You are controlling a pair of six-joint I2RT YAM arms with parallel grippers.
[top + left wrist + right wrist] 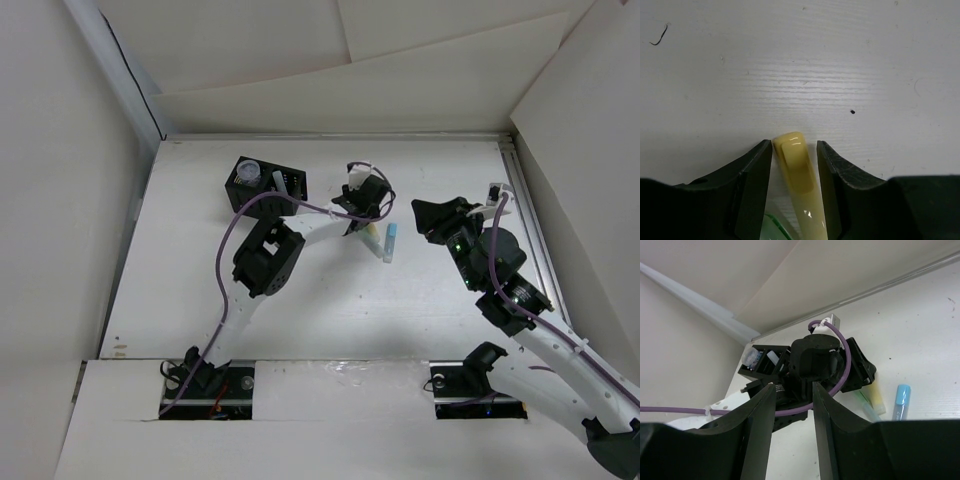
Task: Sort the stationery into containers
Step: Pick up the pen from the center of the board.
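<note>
My left gripper [357, 222] is down at the table, its jaws close on either side of a yellow stick [799, 175] with thin gaps showing; the stick lies flat on the table. A pale green stick [771, 228] lies just beside it. A light blue stick [391, 240] lies to their right. The black organizer box [290, 187] stands at the back left and holds the clear round jar [247, 173] and a pale stick [278, 180]. My right gripper [424, 214] hovers right of the sticks, partly open and empty. No orange stick shows.
White walls and a metal rail [330, 137] bound the table at the back and sides. The left arm's purple cable [232, 232] loops over the area beside the organizer. The right wrist view looks across at the left arm's wrist [815, 360] and the organizer [756, 371].
</note>
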